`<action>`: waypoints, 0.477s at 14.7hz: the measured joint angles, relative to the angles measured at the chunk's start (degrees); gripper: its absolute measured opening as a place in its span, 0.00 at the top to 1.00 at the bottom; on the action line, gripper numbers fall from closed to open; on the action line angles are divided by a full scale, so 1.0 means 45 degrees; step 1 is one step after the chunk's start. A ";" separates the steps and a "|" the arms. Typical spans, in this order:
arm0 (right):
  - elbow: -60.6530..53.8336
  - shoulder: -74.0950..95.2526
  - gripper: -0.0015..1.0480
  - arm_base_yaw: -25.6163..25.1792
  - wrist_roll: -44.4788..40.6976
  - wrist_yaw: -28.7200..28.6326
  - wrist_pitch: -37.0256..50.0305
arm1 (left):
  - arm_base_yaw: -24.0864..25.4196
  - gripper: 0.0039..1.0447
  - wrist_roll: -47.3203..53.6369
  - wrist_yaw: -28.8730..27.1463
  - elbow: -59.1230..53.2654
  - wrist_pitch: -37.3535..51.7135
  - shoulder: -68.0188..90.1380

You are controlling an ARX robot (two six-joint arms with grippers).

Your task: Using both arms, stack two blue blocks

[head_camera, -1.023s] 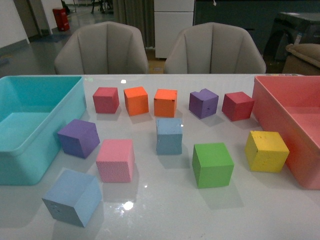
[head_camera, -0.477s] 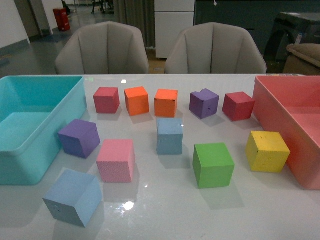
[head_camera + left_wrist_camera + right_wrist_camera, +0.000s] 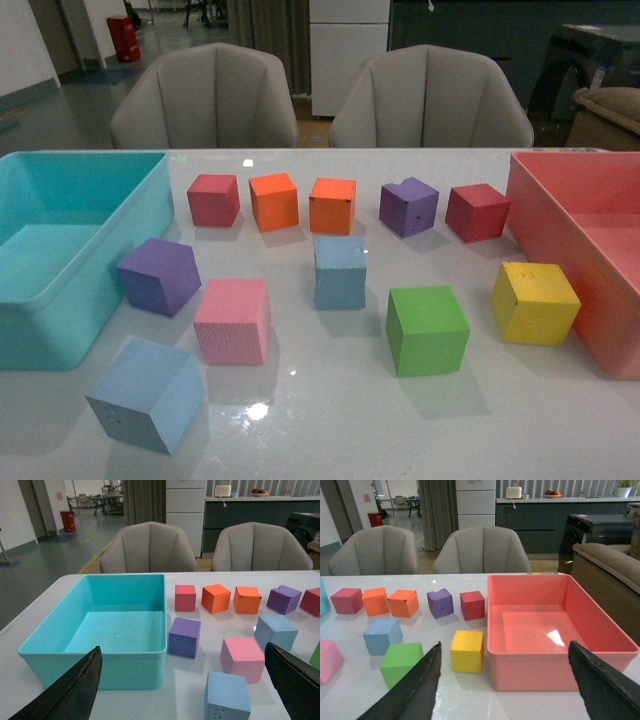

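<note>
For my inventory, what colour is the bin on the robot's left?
The bin is turquoise, clearest in the left wrist view.

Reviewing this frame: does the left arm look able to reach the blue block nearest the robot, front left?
Probably yes. The near blue block sits on open table with nothing on top; only the pink block is close. The left gripper has its jaws wide open and empty.

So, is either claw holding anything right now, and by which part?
Nothing is held. The left claw and right claw are both open and empty; the near blue block and the middle blue block sit apart on the table.
</note>
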 joint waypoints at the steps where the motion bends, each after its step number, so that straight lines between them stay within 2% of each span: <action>1: 0.0000 0.0000 0.22 0.0000 0.0000 0.0000 0.0000 | 0.0000 0.06 0.0000 0.0000 0.0000 0.0000 0.0000; 2: 0.0000 0.0000 0.08 0.0000 0.0000 0.0000 -0.0005 | 0.0000 0.06 0.0000 0.0000 0.0000 0.0000 0.0000; 4: 0.0000 0.0000 0.07 0.0000 0.0005 0.0000 0.0000 | 0.0000 0.06 0.0000 0.0000 0.0000 0.0000 0.0000; 5: 0.0000 0.0000 0.06 0.0000 0.0005 -0.0005 0.0000 | -0.0495 0.06 -0.0306 -0.1175 0.0408 -0.1447 0.0335; 6: 0.0000 0.0000 0.06 0.0000 0.0005 -0.0005 0.0000 | -0.1734 0.06 -0.0928 -0.3235 0.1200 -0.2482 0.1753; 7: 0.0000 0.0000 0.06 0.0000 0.0005 -0.0005 0.0005 | -0.2244 0.06 -0.1205 -0.4085 0.1549 -0.2429 0.1982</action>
